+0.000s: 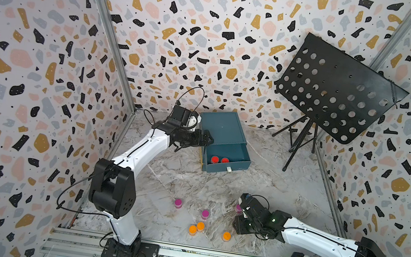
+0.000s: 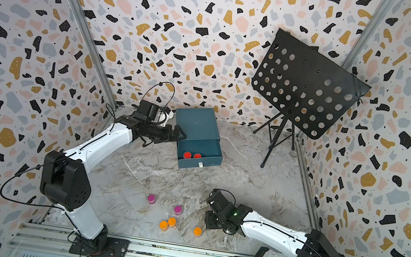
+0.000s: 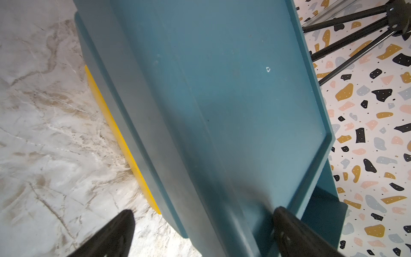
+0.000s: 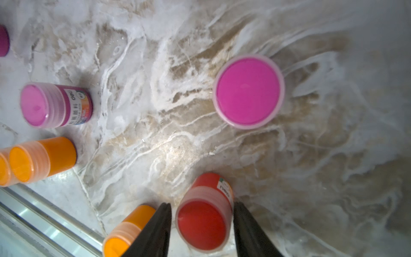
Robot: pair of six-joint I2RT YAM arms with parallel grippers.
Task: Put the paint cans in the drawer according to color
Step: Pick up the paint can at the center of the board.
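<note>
The teal drawer box (image 1: 222,130) stands at the back, with one drawer (image 1: 239,151) pulled out and two red paint cans (image 1: 215,159) inside it. My left gripper (image 1: 193,142) is open wide at the box's left edge, one finger over its top (image 3: 222,89). On the floor near the front stand three orange cans (image 1: 192,229) and magenta cans (image 1: 205,214). In the right wrist view my right gripper (image 4: 201,204) straddles a red can (image 4: 202,227) that stands on the floor, with a thin gap at one finger. The arm hides that can in both top views.
A black perforated music stand (image 1: 338,91) on a tripod (image 1: 299,147) fills the back right. One magenta can (image 4: 248,92) stands just beyond the right gripper and an orange can (image 4: 126,231) close beside it. A metal rail (image 1: 179,253) runs along the front edge.
</note>
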